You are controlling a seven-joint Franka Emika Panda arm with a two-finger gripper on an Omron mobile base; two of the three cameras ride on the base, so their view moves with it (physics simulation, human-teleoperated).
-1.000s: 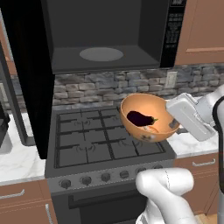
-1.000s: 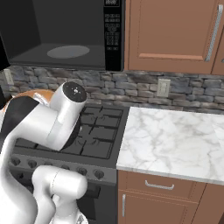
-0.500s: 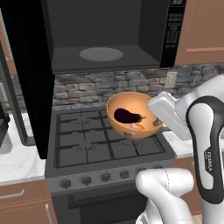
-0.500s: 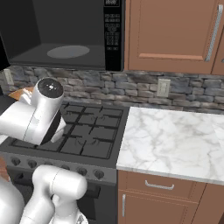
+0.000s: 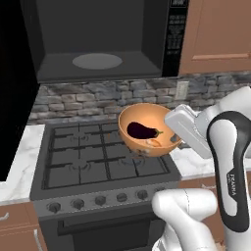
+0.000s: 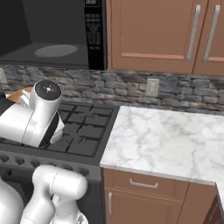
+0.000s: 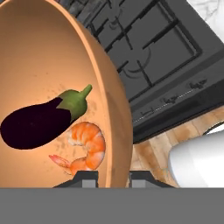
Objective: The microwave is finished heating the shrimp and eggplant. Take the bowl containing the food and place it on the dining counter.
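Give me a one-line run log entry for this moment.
gripper: shut on bowl rim | bowl: held above stove | contents: eggplant, shrimp | microwave: open

The white arm is rising from the base, bending at its dark elbow and reaching forward and to the left, while the gripper is pinching the rim of the bowl between its two dark fingertips, one inside the wall and one outside.
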